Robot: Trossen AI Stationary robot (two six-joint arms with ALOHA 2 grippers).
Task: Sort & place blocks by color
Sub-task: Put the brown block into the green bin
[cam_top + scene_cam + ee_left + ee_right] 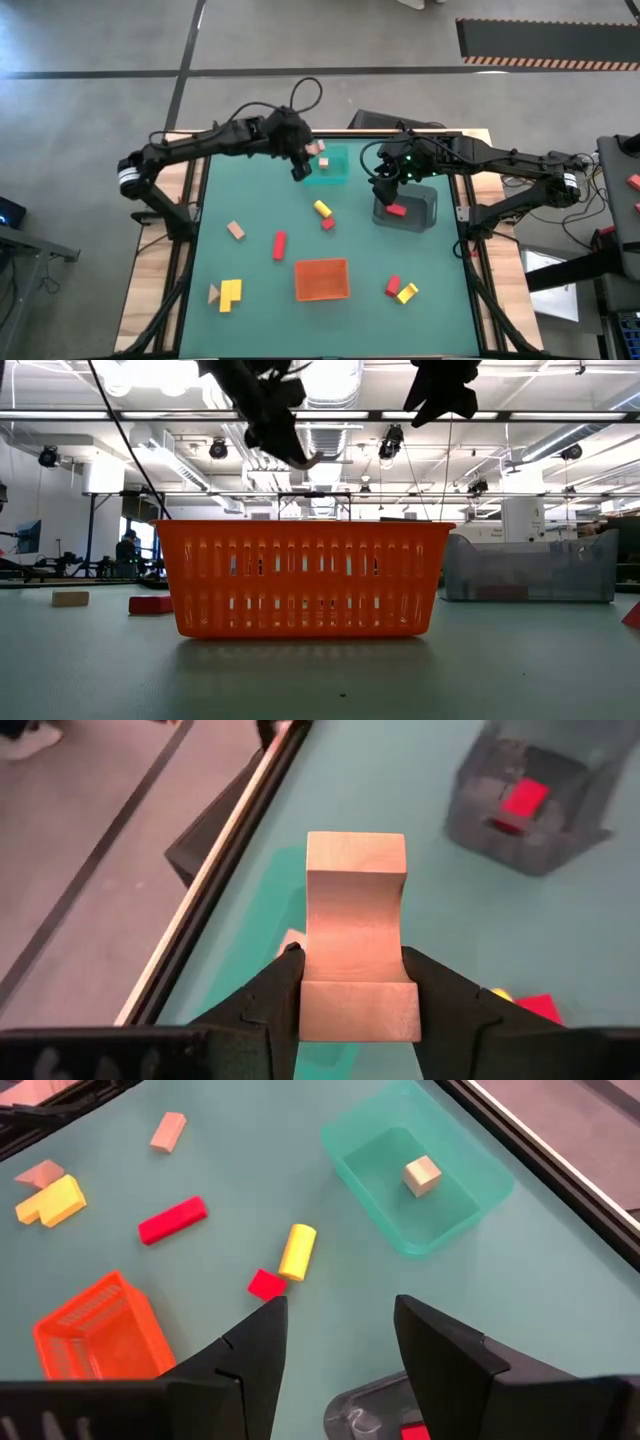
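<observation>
Release hinges on one offset: the left gripper, clamped on a tan block, hangs just beside the teal tray's near-left edge, where one tan cube already lies. Right gripper, fingers apart and empty, hovers over the grey tray holding a red block

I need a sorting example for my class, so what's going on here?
Two robot arms are sorting wooden blocks into trays by colour. The left gripper holds a tan block by the teal tray, which already holds a tan cube. The right gripper, jaws open, hovers by the grey tray with a red block inside.
</observation>
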